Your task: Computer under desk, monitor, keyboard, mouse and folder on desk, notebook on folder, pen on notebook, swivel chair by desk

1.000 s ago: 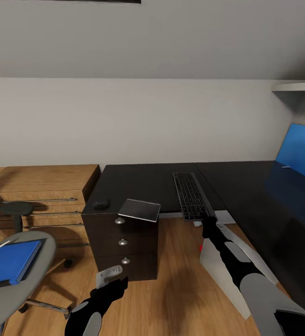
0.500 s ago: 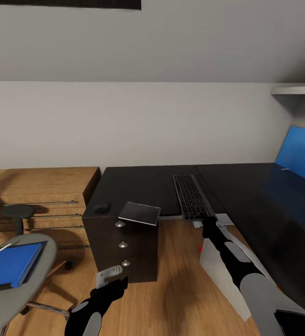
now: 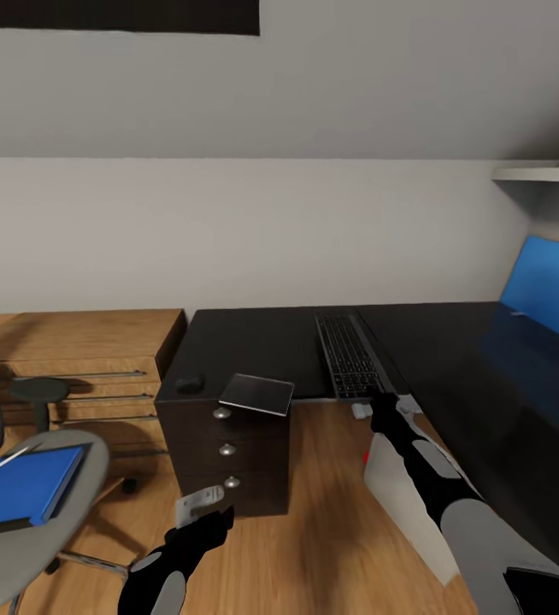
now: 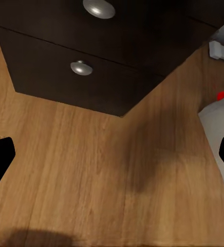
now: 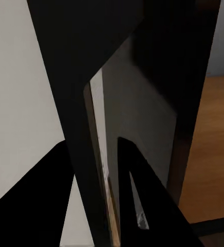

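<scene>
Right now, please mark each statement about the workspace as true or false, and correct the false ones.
1. The folder lies on the swivel chair seat. True.
2. The keyboard is on the floor. False: it lies on the desk, its near end at the desk's front edge.
3. The mouse sits on the desk above the drawer unit. True.
4. The notebook is stacked on the folder. False: it rests on the desk corner, overhanging the drawers.
5. The right end effector is at the near end of the keyboard. True.
6. The left end effector holds the mouse. False: it hangs open above the floor in front of the drawers.
</scene>
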Available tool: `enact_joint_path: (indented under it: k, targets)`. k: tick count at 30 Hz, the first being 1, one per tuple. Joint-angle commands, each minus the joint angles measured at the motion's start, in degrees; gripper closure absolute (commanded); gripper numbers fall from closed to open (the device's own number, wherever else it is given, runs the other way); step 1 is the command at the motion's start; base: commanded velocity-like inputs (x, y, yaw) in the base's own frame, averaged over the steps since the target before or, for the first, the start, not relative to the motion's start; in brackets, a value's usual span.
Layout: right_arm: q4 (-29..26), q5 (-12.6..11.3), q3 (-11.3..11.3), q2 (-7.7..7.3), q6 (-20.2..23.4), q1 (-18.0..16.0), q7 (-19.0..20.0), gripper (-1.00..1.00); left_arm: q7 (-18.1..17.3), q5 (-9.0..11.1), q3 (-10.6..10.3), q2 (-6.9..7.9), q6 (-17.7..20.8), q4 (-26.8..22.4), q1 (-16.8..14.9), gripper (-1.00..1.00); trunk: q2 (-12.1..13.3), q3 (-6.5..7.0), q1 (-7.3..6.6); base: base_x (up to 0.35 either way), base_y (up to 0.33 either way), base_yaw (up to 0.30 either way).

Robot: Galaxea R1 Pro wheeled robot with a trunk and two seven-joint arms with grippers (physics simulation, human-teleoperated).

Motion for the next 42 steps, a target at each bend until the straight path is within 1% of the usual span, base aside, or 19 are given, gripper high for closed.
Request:
enact_joint_path:
  k: [1,3,6,7,8,11,15,25,29,42]
  targets:
    - [-0.5,-0.4,-0.3,-0.02,1.1,0.0,0.1,1.00,0.5,0.6,-0.1,0.01,0.1,-0.1,0.0,-1.00,0.4,0.13,-0.26,-0.283,0.000,0.000]
    - [-2.1,-0.4,-0.3,-0.06,2.5,0.1,0.1,1.00,0.5,0.6,-0.1,0.01,0.1,-0.1,0.0,-1.00,1.2,0.49,-0.70,-0.311,0.000,0.000]
    - [-5.0,-0.3,-0.3,-0.08,3.3,0.6,0.1,1.00,0.5,0.6,-0.1,0.01,0.1,-0.1,0.0,-1.00,2.4,1.03,-1.36,-0.330,0.000,0.000]
    - [-6.1,-0.3,-0.3,-0.09,3.5,1.2,0.1,1.00,0.5,0.6,-0.1,0.01,0.1,-0.1,0.0,-1.00,2.8,1.21,-1.58,-0.337,0.000,0.000]
    - [-8.9,-0.3,-0.3,-0.04,3.7,3.1,0.0,1.00,0.5,0.6,-0.1,0.01,0.1,0.0,0.0,-1.00,3.2,1.39,-1.79,-0.340,-0.039,0.000]
    - [-12.1,-0.5,-0.3,0.03,3.7,4.4,-0.1,1.00,0.5,0.5,-0.1,-0.07,0.2,-0.1,0.0,-1.00,4.4,1.92,-2.45,-0.329,-0.119,0.000]
    - [-12.4,-0.6,-0.3,0.08,3.8,4.6,-0.3,1.00,0.5,0.5,-0.1,-0.06,0.2,-0.1,0.0,-1.00,6.0,2.64,-3.33,-0.291,-0.225,0.000]
    - [-12.6,-0.6,-0.3,-0.09,4.1,4.7,-0.3,1.00,0.6,0.3,-0.1,0.01,0.1,-0.2,0.0,-1.00,10.0,4.44,-5.53,-0.331,-0.118,0.000]
    - [-12.6,-0.6,-0.3,-0.09,4.8,4.7,-0.3,1.00,0.5,0.5,-0.1,0.02,0.1,-0.2,0.0,-1.00,11.6,5.16,-6.41,-0.339,-0.035,0.000]
    - [-12.5,-0.6,-0.3,-0.09,5.0,4.7,-0.3,1.00,0.5,0.5,-0.1,0.01,0.1,-0.2,0.0,-1.00,16.8,7.49,-9.26,-0.344,-0.002,0.000]
